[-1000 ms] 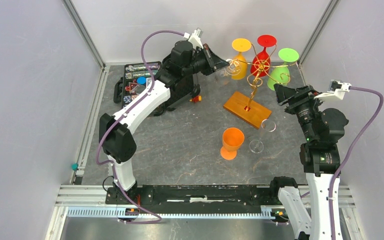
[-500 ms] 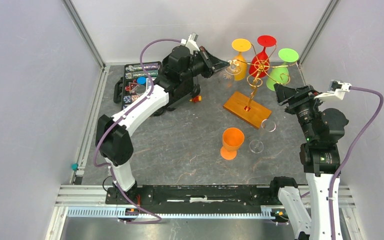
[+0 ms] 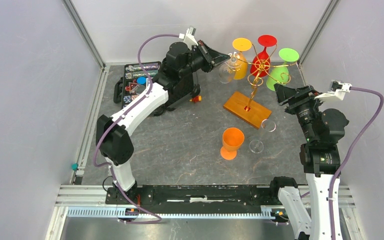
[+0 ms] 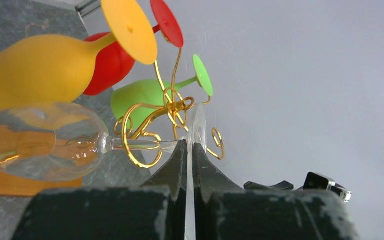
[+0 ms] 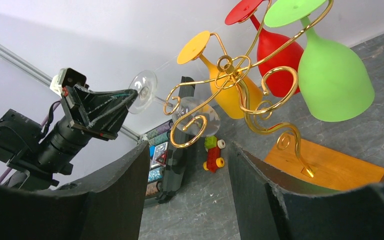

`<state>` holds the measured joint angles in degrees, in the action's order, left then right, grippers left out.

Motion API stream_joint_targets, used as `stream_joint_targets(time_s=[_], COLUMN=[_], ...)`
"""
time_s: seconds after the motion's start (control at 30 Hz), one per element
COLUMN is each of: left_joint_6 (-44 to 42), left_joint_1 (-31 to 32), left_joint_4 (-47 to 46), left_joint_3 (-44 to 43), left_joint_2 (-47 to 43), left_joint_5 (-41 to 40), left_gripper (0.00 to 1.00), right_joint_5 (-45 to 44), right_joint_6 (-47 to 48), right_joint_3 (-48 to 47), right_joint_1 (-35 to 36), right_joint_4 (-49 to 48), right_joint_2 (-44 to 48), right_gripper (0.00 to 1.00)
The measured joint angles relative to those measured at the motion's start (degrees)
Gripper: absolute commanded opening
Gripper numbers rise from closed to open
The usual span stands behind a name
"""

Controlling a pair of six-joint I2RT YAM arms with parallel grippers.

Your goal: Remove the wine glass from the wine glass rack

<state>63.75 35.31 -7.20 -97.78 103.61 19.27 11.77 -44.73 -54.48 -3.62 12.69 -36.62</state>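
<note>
The wine glass rack (image 3: 258,70) is gold wire with curled arms on an orange-brown wooden base (image 3: 247,109). Yellow (image 3: 240,62), red (image 3: 263,57) and green (image 3: 279,74) glasses hang upside down from it. My left gripper (image 4: 190,145) is shut on the foot disc (image 4: 198,124) of a clear wine glass (image 4: 35,145). The glass hangs upside down, its stem running through a gold loop (image 4: 139,145) of the rack. The same clear glass (image 3: 225,71) shows at the rack's left side in the top view. My right gripper (image 5: 189,150) stands open and holds nothing, right of the rack.
An orange glass (image 3: 231,142) and a clear glass (image 3: 256,146) stand on the table in front of the wooden base. A black case (image 3: 140,82) with coloured pieces sits at the back left. A small brick toy car (image 5: 213,152) lies beside it. Enclosure walls stand close behind the rack.
My left gripper has risen with the clear glass's foot in it, so the glass sits higher beside the rack. The right arm has not moved.
</note>
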Motion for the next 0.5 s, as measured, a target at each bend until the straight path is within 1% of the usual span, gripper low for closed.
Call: stream_joint_targets(time_s=[0.27,0.5], left_joint_6=[0.0,0.35], left_joint_1=[-0.22,-0.22], left_joint_4=[-0.28,-0.74], left_joint_3=[-6.58,-7.61], left_joint_2=[4.98,9.22], left_joint_5=[0.61,2.54], left_gripper=[0.02,0.02], right_joint_5=[0.0,0.0], right_joint_6=[0.02,0.11], right_joint_3=[0.0,0.0], right_joint_1=[0.0,0.0], right_joint_4=[-0.02,-0.13], right_joint_2=[0.09,0.17], right_gripper=[0.64,0.65])
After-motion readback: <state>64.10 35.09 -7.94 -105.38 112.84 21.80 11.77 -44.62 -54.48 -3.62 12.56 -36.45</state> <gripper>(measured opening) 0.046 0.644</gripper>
